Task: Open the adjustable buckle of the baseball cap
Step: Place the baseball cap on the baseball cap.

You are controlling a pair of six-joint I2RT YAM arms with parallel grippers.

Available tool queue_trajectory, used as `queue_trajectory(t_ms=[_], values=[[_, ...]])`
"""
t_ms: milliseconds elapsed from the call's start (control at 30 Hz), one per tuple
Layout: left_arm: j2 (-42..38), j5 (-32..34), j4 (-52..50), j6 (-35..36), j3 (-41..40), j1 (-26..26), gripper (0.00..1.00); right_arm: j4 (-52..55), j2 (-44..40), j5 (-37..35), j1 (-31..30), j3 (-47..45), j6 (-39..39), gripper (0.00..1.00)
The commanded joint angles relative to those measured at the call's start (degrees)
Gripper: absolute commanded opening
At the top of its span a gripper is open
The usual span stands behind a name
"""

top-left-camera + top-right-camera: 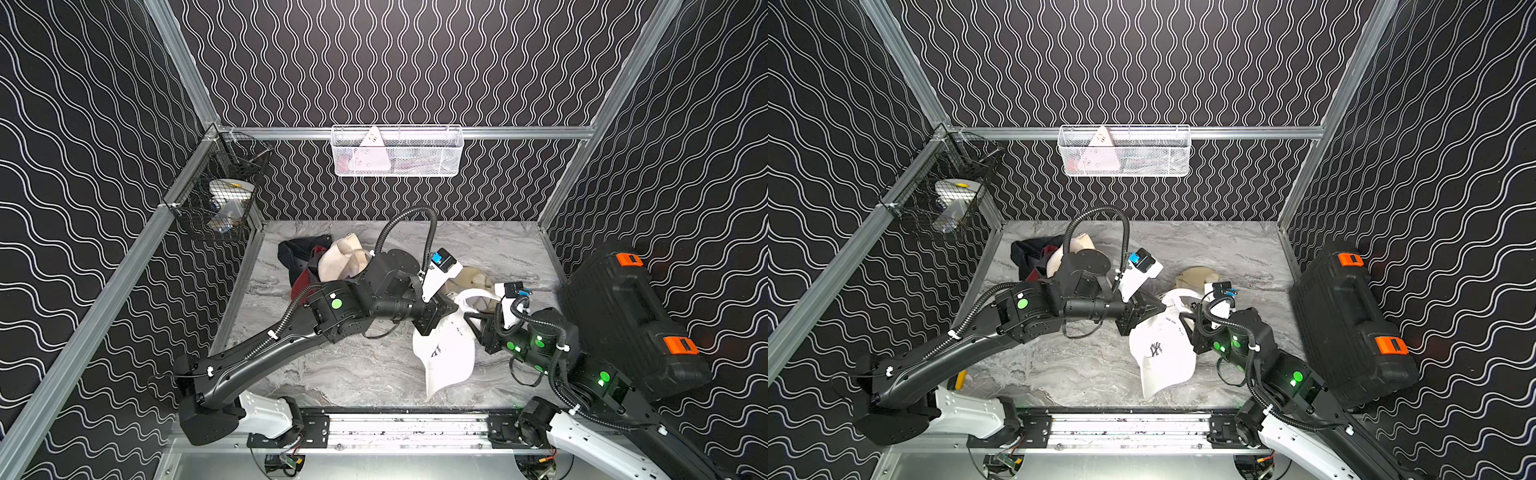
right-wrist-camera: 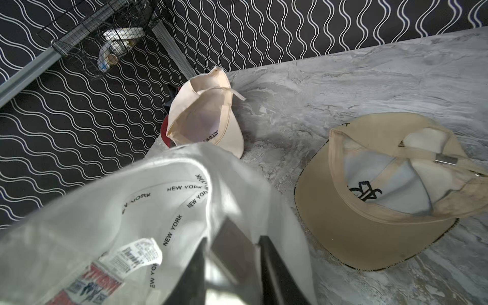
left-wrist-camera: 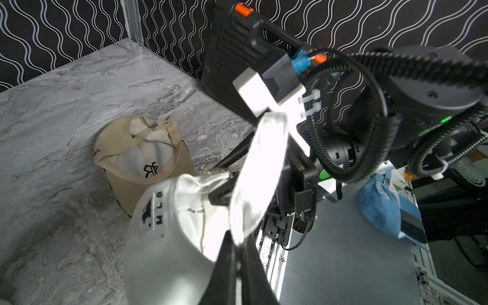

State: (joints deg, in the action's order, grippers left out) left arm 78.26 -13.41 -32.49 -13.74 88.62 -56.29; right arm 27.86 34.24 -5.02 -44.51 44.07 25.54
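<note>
The white cap (image 1: pixel 446 353) sits toward 4 o'clock of the counter's (image 1: pixel 353 374) middle in both top views, with its back raised between the arms. The left pincer (image 3: pixel 239 245) is clamped on its strap (image 3: pixel 260 169). The right pincer (image 2: pixel 232 245) stands narrowly parted around the cap's rear edge. A tan cap (image 2: pixel 369 224) lies at 1 o'clock of it and a black case (image 1: pixel 623 316) at 3.

Black wallpaper (image 1: pixel 395 62) with white wavy lines covers every wall, edged by aluminium rails (image 1: pixel 519 132). Grey marbled surface (image 1: pixel 353 374) lies under the left pincer (image 1: pixel 452 307)—well behind it hangs a white mesh basket (image 1: pixel 397 151), off to its side a black wire basket (image 1: pixel 216 195).
</note>
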Motion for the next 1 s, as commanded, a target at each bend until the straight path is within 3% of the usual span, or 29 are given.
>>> queue_trajectory(t_ms=[0, 300, 967], values=[[0.15, 1.54, 0.32, 0.73, 1.18, 0.47, 0.00, -1.59, 0.45, 1.00, -0.03, 0.05, 0.53, 0.43], [0.66, 0.46, -1.94, 1.65, 5.17, 4.75, 0.00, -0.25, 0.37, -0.21, 0.04, 0.44, -0.73, 0.57], [0.32, -5.40, -4.23, 2.31, 7.91, 17.43, 0.00, 3.95, -3.08, -3.60, 0.04, 1.15, -1.72, 0.65]])
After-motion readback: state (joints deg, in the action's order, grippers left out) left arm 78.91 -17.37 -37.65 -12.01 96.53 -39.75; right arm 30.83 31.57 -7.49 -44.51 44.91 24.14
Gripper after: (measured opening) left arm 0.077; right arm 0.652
